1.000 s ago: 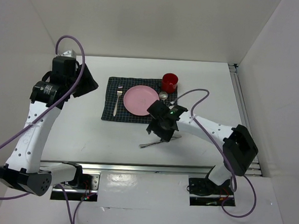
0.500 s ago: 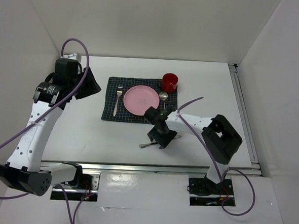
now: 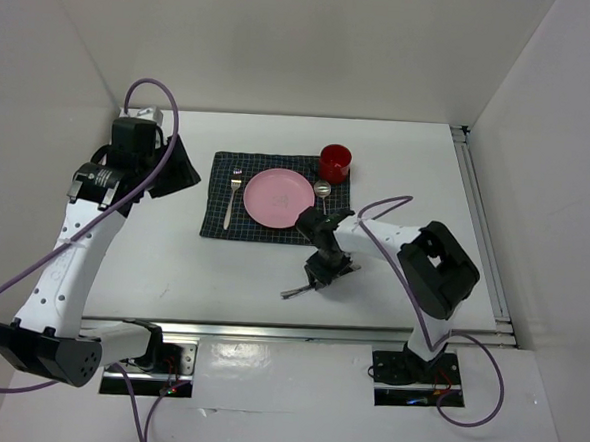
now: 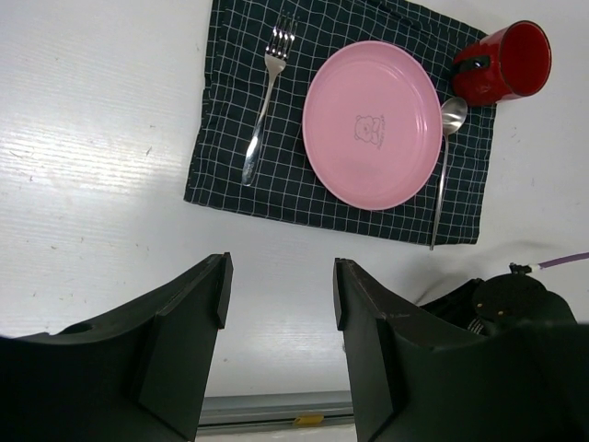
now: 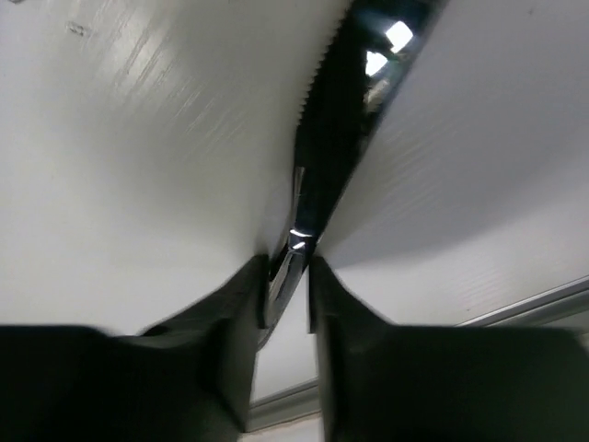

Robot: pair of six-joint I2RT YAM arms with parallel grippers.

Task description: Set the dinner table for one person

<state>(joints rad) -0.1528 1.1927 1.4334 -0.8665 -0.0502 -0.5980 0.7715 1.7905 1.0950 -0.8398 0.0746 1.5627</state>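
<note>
**Ana:** What lies closest to the arm bases?

**Ben:** The white dinner table (image 3: 221,287), with a metal rail (image 3: 268,332) along its near edge. A little further in, right of centre, the right gripper (image 3: 324,271) is down at the tabletop over a knife (image 3: 293,292). The knife lies on bare white surface, just nearer than the right end of the placemat (image 3: 218,219).

**Ana:** Has that gripper got hold of the knife?

**Ben:** The right wrist view shows it clenched. Both fingers (image 5: 244,313) press against the sides of the knife, which runs away from them with its serrated edge showing. He cannot tell whether the knife is off the table.

**Ana:** And beyond that?

**Ben:** The dark checked placemat lies flat at the table's middle. A pink plate (image 4: 371,124) sits at its centre. A fork (image 4: 267,101) lies on the cloth left of the plate, tines pointing away. A spoon (image 4: 446,157) lies to the right of the plate, its bowl at the far end. A red mug (image 4: 502,63) stands at the far right corner, just beside the spoon's bowl.

**Ana:** Where is the other arm?

**Ben:** The left gripper (image 4: 281,276) hangs above the table, off the placemat's left edge. Its jaws are spread with nothing between them.
</note>
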